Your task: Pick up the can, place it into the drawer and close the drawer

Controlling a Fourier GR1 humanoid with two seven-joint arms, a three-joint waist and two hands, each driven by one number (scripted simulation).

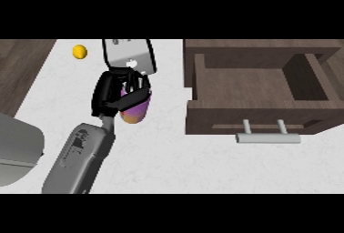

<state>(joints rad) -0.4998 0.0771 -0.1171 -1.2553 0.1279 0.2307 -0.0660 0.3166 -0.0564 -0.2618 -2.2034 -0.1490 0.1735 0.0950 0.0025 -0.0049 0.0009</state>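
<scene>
On a white counter (174, 164), the left hand (107, 93) at centre left curls its fingers round a purple-orange can (134, 111), with an open wooden drawer (249, 111) at right.

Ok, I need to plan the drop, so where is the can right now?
Head view, left of centre: the can is held in the left hand over the white counter, left of the open drawer.

A single view, from the head, facing steeply down onto the counter (174, 168). It sits near: the drawer (255, 117) fills the upper right, and an arm (77, 157) shows at lower left.
</scene>
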